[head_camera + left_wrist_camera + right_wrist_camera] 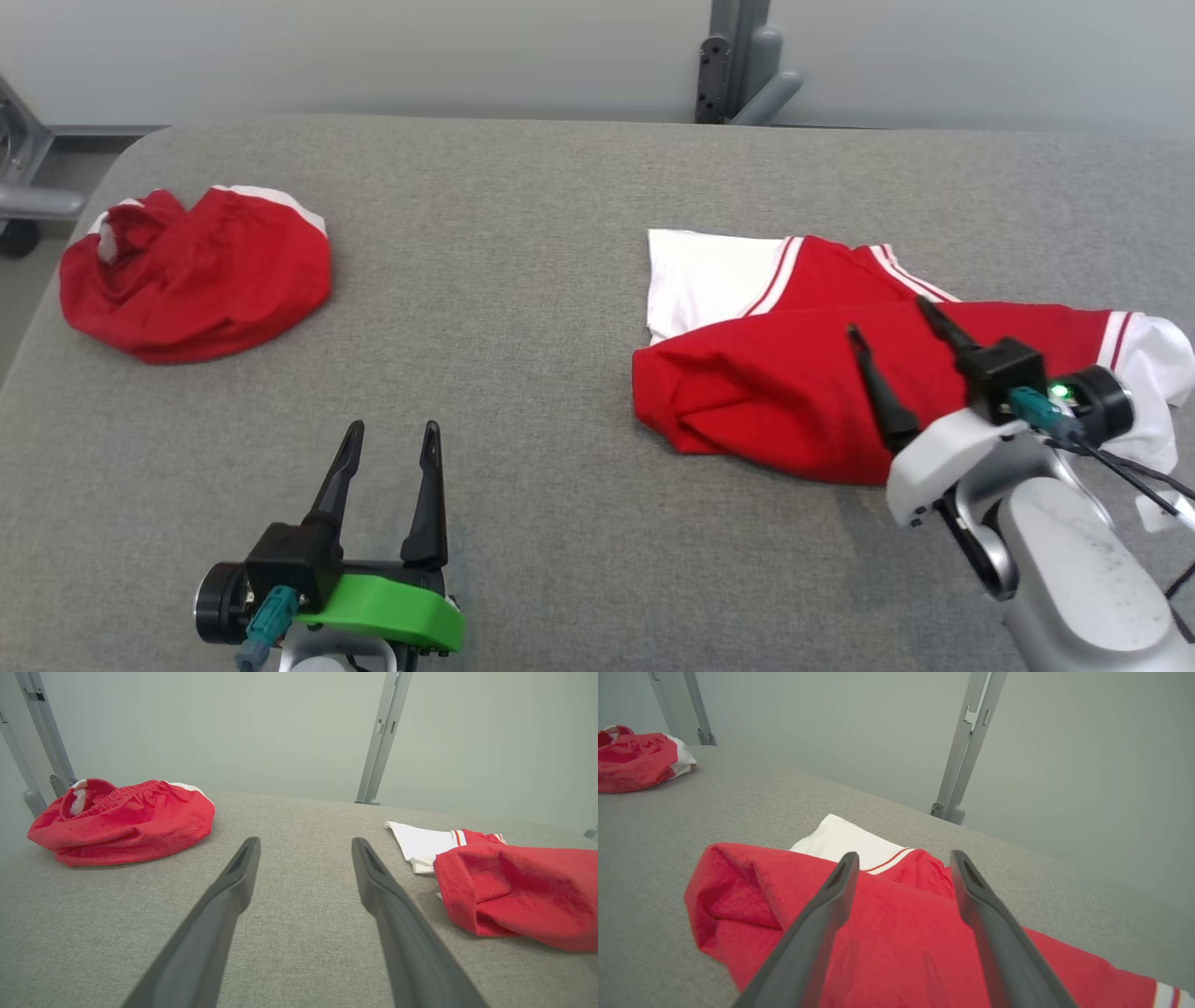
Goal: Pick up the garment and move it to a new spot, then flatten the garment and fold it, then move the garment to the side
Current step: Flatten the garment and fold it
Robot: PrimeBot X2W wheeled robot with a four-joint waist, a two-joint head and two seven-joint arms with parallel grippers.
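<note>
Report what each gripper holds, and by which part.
Nothing is held. Left gripper open over the table; right gripper open over the red shirt.

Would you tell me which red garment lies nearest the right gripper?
The shirt with white sleeves, under the right gripper; the bunched shorts lie far left.

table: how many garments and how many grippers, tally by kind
garments: 2 (shorts, shirt)
grippers: 2 (left gripper, right gripper)
total: 4
</note>
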